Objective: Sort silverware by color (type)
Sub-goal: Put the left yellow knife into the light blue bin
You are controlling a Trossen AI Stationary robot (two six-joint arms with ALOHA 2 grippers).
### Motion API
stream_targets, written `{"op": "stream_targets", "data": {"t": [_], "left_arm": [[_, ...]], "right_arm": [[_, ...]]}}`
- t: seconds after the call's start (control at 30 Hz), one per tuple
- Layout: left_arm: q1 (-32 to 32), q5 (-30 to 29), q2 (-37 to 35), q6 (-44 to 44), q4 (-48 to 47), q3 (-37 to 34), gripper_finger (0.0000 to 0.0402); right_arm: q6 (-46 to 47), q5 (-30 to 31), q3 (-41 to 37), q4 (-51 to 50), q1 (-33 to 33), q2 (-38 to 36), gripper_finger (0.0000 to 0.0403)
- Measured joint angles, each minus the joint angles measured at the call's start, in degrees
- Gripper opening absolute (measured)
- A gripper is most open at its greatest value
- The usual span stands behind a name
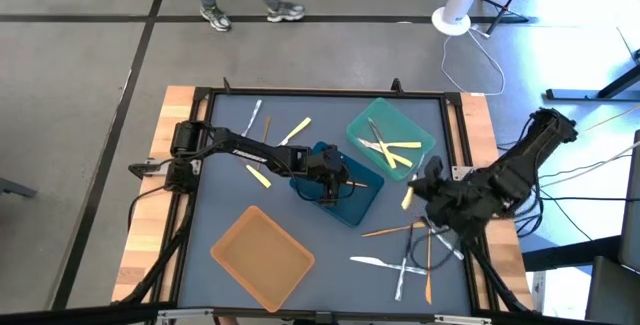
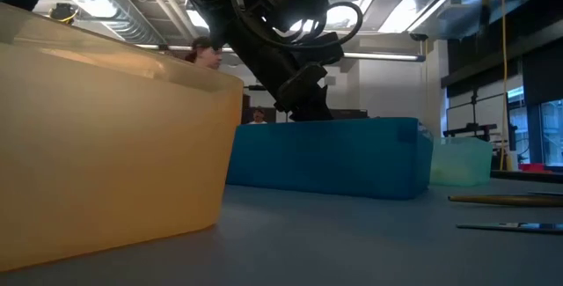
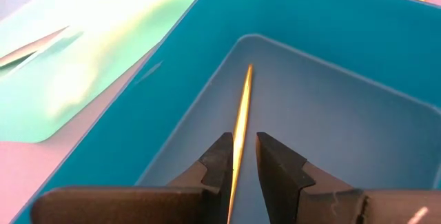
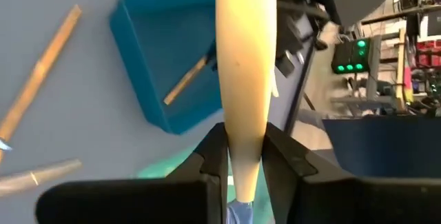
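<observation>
Left tool [image 3: 240,160]: down inside the blue tray [image 1: 362,203], fingers part open around a thin orange piece [image 3: 241,124] that slants into the tray.
Right tool [image 4: 241,156]: up off the worktop [image 1: 215,180] near the teal tray [image 1: 425,130], gripping a yellow piece [image 4: 242,65] by its handle.
Teal tray: already holds a few yellow and pale pieces [image 1: 392,149], so that colour is partly sorted.
Blue tray: one orange piece [image 1: 358,182] shows on its floor, the one between the left tool's fingers.
Orange tray [image 1: 262,255]: looks bare in the high view, nothing sorted there yet.
Still loose, left side: yellow pieces [image 1: 296,130] and a pale one [image 1: 253,117] on the worktop, beyond the left arm.
Still loose, right side: orange pieces [image 1: 392,229] and clear ones [image 1: 368,261] lie crossed near the front right corner.
Progress: my read, under halfway; far more pieces lie out than sit in trays.
</observation>
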Motion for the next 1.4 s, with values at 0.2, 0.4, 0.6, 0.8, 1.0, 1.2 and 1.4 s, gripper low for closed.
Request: {"op": "stream_targets", "data": {"t": [0.2, 0.4, 0.6, 0.8, 1.0, 1.2, 1.4], "left_arm": [[0.02, 0.00, 0.00, 0.00, 0.00, -0.01, 0.0059], [0.01, 0.00, 0.00, 0.00, 0.00, 0.00, 0.0059], [0.01, 0.00, 0.00, 0.01, -0.01, -0.01, 0.0059], [-0.03, 0.00, 0.00, 0.01, 0.21, 0.00, 0.0059], [-0.03, 0.00, -0.47, 0.02, 2.83, 0.00, 0.0059], [-0.03, -0.02, -2.34, 0.39, 4.59, 0.07, 0.0059], [-0.03, -0.21, -6.29, 0.52, 5.90, 0.07, 0.0059]], "right_arm": [[-11.20, -4.67, 0.00, 0.15, -9.39, -0.27, 0.0058], [-20.60, -11.34, 0.00, 0.71, -19.73, -0.23, 0.0058], [-25.11, -16.78, 0.00, 2.05, -28.75, -0.22, 0.0058], [-25.71, -24.40, -0.02, 7.93, -35.69, -0.22, 0.0058], [-28.33, -29.47, -0.02, 13.47, -41.35, -0.22, 0.0058], [-27.93, -35.85, -0.02, 18.29, -46.45, -0.22, 0.0058], [-26.49, -39.29, -0.02, 22.08, -49.51, -0.20, 0.0058]]}}
